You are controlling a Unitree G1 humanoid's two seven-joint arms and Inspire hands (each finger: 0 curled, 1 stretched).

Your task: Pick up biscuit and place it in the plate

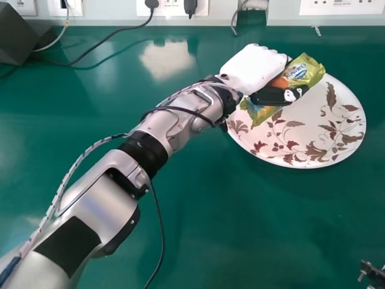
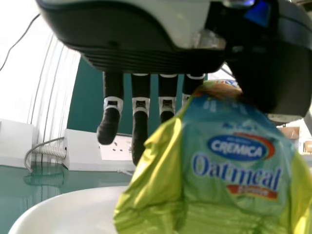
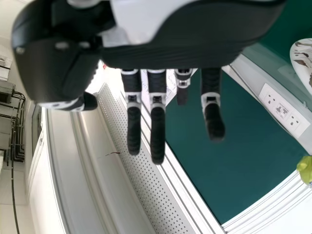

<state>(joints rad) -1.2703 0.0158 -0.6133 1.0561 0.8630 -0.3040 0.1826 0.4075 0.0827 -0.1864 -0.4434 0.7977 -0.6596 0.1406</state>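
Left hand: pinching the shiny biscuit packet | packet: slanted, over the far left part of the leafy plate | plate: far right on green counter | right hand, right wrist view: fingers straight

Glossy, crinkled plastic wrapper; smooth, shiny white plate; glossy green tabletop.
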